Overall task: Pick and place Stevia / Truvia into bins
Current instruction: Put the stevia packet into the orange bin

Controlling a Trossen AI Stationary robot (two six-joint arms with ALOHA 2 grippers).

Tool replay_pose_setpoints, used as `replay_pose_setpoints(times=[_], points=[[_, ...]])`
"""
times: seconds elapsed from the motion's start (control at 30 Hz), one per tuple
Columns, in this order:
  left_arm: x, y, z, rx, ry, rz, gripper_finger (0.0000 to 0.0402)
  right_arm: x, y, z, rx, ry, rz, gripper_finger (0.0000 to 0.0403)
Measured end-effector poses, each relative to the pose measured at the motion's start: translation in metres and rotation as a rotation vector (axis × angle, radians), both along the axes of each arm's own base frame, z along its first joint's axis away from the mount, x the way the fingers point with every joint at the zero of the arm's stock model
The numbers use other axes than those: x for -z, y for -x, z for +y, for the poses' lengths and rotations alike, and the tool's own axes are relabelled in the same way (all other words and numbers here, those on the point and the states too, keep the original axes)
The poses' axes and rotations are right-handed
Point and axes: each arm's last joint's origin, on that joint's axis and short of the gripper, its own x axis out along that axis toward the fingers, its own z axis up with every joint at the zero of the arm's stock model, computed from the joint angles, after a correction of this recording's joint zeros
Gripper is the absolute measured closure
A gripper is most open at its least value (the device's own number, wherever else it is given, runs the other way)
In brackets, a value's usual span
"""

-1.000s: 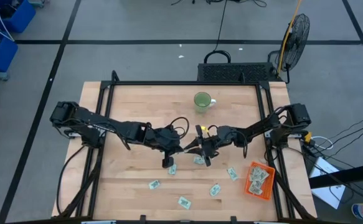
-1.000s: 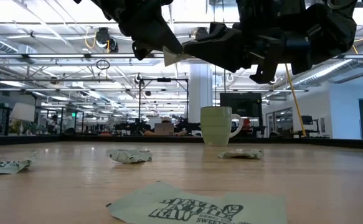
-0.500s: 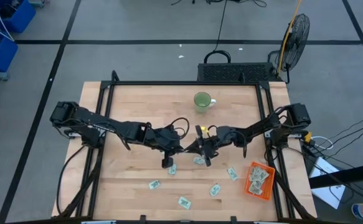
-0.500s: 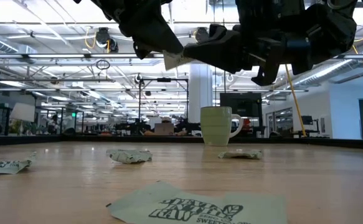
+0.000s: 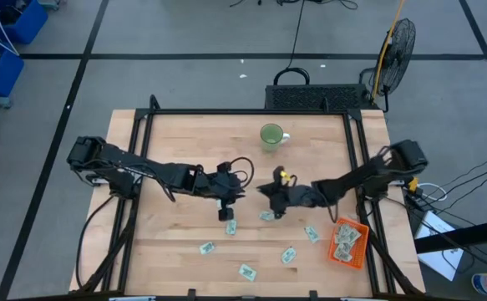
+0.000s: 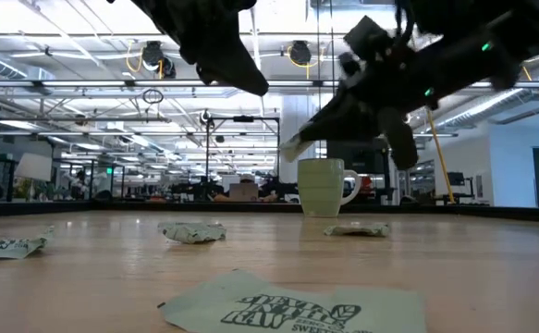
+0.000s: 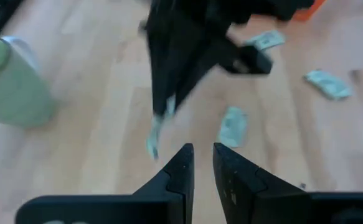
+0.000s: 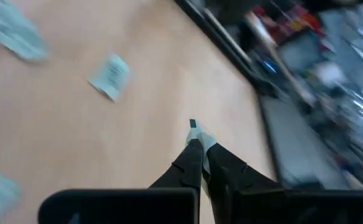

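We see a small flat pale green and white paper sachet [image 8: 198, 133] pinched at the tips of the right claw [image 5: 265, 191], whose fingers are pressed together on it. It stands out past the fingertips, its long axis in line with the fingers, and in the low view it hangs in the air above the wooden counter [image 5: 176, 142]. The left claw [image 5: 241, 194] sits just beside the right claw over the middle of the counter, its fingers nearly together with only a narrow slit between them and nothing in it. Below and around both claws, more pale green sachets [image 5: 286, 254] lie flat and scattered on the counter. The shallow rectangular bright orange plastic tray [image 5: 361, 248] sits well apart from the right claw, near the counter's corner, with sachets in it. A round green mug [image 5: 271, 135] stands upright beyond the claws.
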Motion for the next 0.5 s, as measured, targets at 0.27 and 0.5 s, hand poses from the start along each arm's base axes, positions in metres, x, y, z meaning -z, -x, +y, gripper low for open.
replay_pose_setpoints(times=[0.27,0.5], points=[[0.0,0.0,0.004,-0.004,-0.176,0.01,0.0334,-0.05,0.051,0.04,0.001,-0.244,-0.052,0.04],[0.0,0.0,0.007,0.016,-0.21,0.017,0.0334,-0.074,0.097,0.052,-0.025,-1.06,0.11,0.0395]])
